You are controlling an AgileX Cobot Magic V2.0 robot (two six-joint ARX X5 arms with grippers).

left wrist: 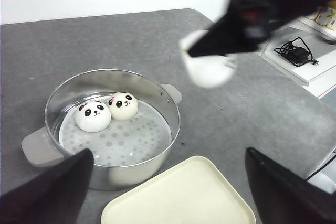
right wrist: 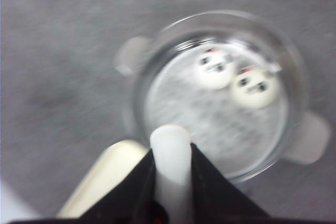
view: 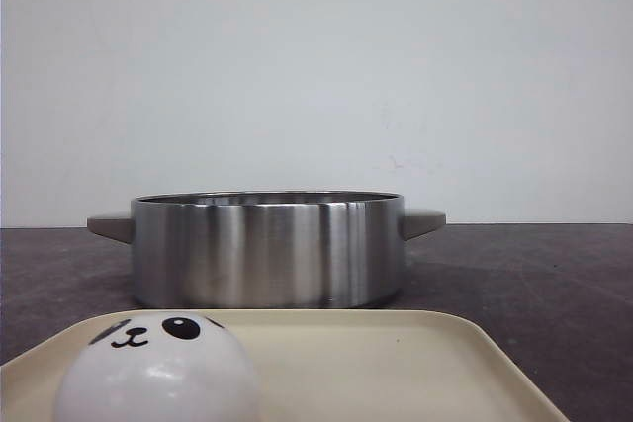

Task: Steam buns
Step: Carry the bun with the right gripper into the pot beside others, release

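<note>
Above the steel pot [left wrist: 113, 124], a third bun [left wrist: 209, 69] hangs in the air, squeezed between the fingers of the right gripper [right wrist: 171, 156], which is clenched on it. Two panda-faced buns [left wrist: 93, 116] [left wrist: 123, 105] already sit side by side on the perforated steamer plate [left wrist: 131, 140] inside the pot, toward its far wall; a fourth bun [view: 158, 368] waits on the cream tray [view: 396, 363] at the near edge of the counter [left wrist: 105, 40]. The carry is under way, I judge, and the next move calls for a descent over the bare part of the plate, clear of the seated pair. The left gripper [left wrist: 168, 182] stands wide apart, holding nothing, over the tray. Only the front view shows the waiting bun; the wrist views alone look into the pot. The right wrist view is blurred, so the carried bun's face cannot be made out.
</note>
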